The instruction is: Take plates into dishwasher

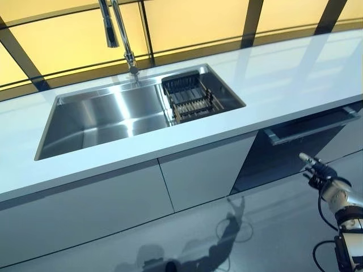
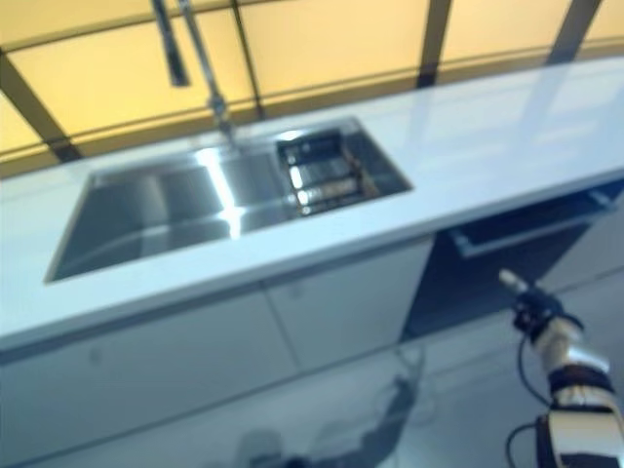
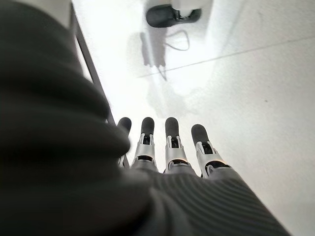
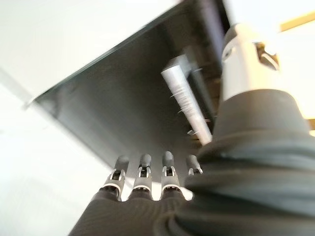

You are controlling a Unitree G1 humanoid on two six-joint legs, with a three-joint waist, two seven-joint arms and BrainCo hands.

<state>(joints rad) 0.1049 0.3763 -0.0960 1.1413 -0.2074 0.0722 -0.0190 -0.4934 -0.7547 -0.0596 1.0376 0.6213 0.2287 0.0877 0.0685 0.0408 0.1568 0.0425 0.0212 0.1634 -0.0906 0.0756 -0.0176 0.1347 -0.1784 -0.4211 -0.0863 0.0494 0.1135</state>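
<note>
Sink [image 1: 102, 122]: stainless basin sunk into the white countertop [image 1: 283, 79]; taken as landmark. Basin bare apart from the rack.
Faucet [image 1: 122, 34]: tall chrome neck, rises from the counter just behind the sink's rear rim, near its middle.
Dish rack [image 1: 190, 96]: dark wire rack sitting in the right end of the sink, inside the rim. Cannot make out any plates in it; none visible elsewhere either.
Cabinet doors [image 1: 170, 181]: pale grey fronts directly below the sink, one vertical seam between them.
Dishwasher [image 1: 295, 150]: dark front panel under the counter, right of the sink and beside the cabinet doors. Door looks closed.
Dishwasher handle [image 1: 312, 126]: long horizontal bar along the top of the dark panel; seen as a silver bar in the right wrist view.
Left hand [image 3: 172, 147]: seen in its own wrist view only, over pale glossy floor [image 3: 256, 88]. Fingers straight, side by side, holding nothing.
Right hand [image 1: 317, 170]: low and right of the sink, in front of the dishwasher panel, below the handle, not touching it. Fingers [image 4: 142, 174] extended toward the panel, nothing held.
</note>
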